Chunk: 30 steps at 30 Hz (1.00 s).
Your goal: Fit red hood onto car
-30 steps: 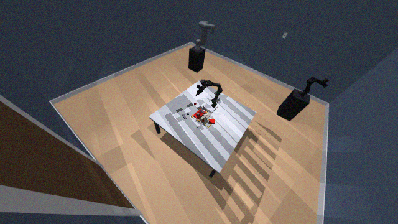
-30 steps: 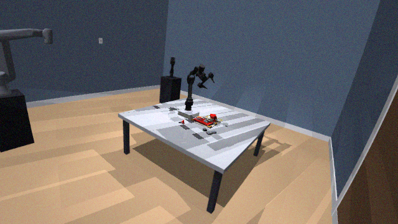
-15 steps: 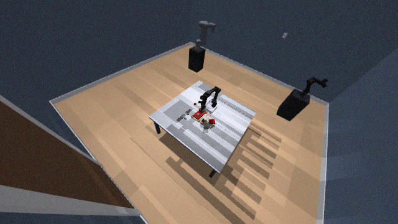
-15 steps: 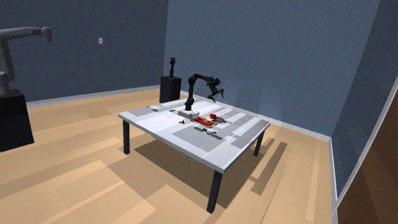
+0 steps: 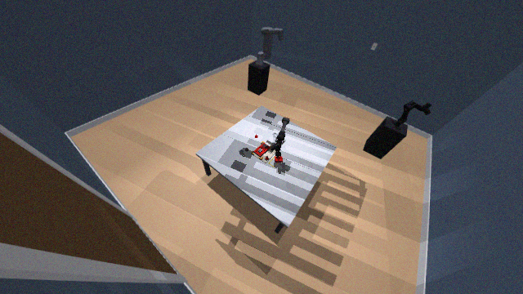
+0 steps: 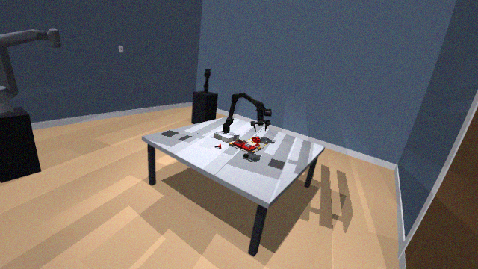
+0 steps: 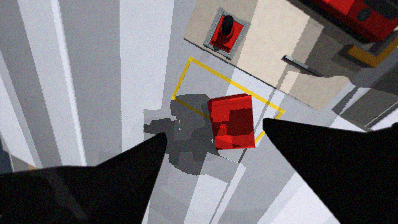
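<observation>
The red hood (image 5: 279,159) (image 6: 255,138) (image 7: 232,122) lies on the table, partly over a yellow outline. In the wrist view its flat roof faces up; its corner holes cannot be made out. My gripper (image 6: 261,129) (image 7: 213,130) is open and empty, pointing down above the hood. In the wrist view the hood shows between the fingertips, nearer the right one. The red chassis (image 5: 261,150) (image 6: 244,145) (image 7: 345,11) sits in its jig beside the hood, cut off at the wrist view's top right corner. Its pegs are too small to tell.
A beige board (image 7: 265,30) beside the hood bears a small red part with a black knob (image 7: 227,31) in a grey frame. A yellow corner bracket (image 7: 367,56) stands by the chassis. A small red piece (image 5: 256,136) (image 6: 219,146) lies on the table (image 5: 302,192) (image 6: 194,157).
</observation>
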{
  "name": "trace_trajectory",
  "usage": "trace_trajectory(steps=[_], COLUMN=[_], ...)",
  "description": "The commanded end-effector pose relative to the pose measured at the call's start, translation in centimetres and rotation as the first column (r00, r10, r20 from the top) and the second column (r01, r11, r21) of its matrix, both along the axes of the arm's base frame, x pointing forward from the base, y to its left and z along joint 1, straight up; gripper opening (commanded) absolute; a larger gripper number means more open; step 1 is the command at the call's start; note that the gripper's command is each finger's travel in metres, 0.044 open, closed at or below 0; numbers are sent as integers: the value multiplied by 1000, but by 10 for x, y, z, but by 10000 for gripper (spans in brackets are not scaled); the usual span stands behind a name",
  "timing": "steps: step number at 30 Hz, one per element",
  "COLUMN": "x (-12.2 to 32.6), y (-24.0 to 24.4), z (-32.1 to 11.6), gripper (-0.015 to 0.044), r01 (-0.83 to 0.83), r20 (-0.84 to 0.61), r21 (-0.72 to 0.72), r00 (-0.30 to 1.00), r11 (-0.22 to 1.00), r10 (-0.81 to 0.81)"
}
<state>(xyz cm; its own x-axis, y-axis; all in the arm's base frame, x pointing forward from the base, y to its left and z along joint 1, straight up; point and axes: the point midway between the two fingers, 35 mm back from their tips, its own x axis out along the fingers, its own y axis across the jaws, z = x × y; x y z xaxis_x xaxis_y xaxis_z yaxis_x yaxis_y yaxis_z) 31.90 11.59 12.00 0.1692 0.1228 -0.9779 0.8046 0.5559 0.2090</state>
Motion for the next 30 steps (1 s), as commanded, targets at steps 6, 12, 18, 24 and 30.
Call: trace_trajectory(steps=[6, 12, 18, 24, 30], x=[-41, -39, -39, -38, -38], y=[29, 29, 29, 29, 29], z=[-40, -42, -47, -52, -56], gripper=[440, 440, 440, 440, 440], r01=[-57, -57, -57, -57, -57], r20=[-137, -136, -136, -136, -136], r21=[-107, -107, -107, -107, -107], r00=[990, 990, 990, 990, 990], r11=[993, 993, 993, 993, 993], r10=[42, 42, 42, 42, 42])
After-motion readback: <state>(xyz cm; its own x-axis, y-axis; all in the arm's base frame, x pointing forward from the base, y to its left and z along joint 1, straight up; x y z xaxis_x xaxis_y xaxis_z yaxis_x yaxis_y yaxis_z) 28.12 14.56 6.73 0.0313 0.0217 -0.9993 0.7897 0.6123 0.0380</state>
